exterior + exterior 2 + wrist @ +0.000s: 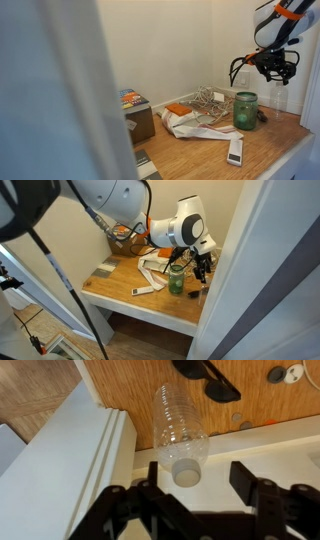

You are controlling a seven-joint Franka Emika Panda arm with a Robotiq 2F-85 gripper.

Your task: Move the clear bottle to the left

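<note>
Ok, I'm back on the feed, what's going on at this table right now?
The arm's claw hangs open above one end of the wooden table. In the wrist view, the clear bottle stands directly below it, cap up, between the spread jaws and not yet gripped. The green jar stands close by, with a white remote and a crumpled cloth further along. The grasp looks like the likely next move.

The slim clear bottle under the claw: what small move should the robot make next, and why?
Probably lower straight down. In the wrist view the black gripper is open and hangs above the slim, clear, see-through bottle, whose cap sits roughly between the fingers. Nothing is gripped yet.
</note>
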